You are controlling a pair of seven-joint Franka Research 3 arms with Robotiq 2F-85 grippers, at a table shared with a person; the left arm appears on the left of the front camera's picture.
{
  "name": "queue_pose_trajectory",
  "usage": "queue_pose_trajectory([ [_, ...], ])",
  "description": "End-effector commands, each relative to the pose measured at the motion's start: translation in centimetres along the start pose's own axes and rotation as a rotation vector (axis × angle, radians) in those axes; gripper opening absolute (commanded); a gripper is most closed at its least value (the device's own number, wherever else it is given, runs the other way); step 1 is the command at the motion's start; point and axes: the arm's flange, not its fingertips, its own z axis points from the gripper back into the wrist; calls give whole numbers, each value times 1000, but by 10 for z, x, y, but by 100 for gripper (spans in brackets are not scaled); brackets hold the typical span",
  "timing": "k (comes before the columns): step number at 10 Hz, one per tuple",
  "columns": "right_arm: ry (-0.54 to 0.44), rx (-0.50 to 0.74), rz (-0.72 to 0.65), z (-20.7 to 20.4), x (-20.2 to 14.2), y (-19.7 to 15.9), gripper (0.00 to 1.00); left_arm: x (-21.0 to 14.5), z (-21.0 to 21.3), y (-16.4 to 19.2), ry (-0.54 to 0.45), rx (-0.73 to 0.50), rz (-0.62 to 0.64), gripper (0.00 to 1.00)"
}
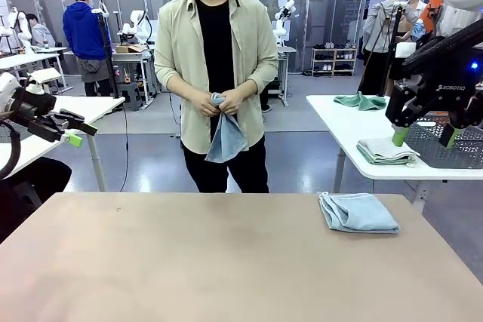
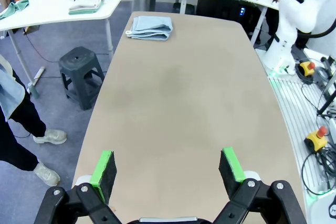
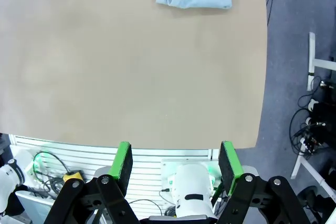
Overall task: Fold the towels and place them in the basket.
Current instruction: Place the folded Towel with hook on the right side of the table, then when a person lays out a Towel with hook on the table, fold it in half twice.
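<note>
Folded towel (image 1: pixel 358 212) sits at 2 o'clock on the table (image 1: pixel 189 262), with the basket (image 1: pixel 451 141) off toward 1 on the side table (image 1: pixel 339 122). Left gripper (image 1: pixel 81 132) and right gripper (image 1: pixel 425 136) both gape, empty. I'd use the right one: drop straight down and pinch every layer at the folded edge so it doesn't flop open.

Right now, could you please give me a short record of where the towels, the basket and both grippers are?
folded towel: lying on the table, far right part, nothing touching it
second towel: hanging from the person's hands, off the table
basket: on the white side table, right background
left gripper: open, empty, raised
right gripper: open, empty, raised
</note>
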Motion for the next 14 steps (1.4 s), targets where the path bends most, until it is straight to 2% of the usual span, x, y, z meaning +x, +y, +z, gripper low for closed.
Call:
queue_pose_trajectory([
  [1, 5, 1, -11, 1, 1, 1, 82, 0, -1, -1, 9, -7, -3, 100],
  [14, 5, 1, -11, 1, 1, 1, 82, 0, -1, -1, 9, -7, -3, 100],
])
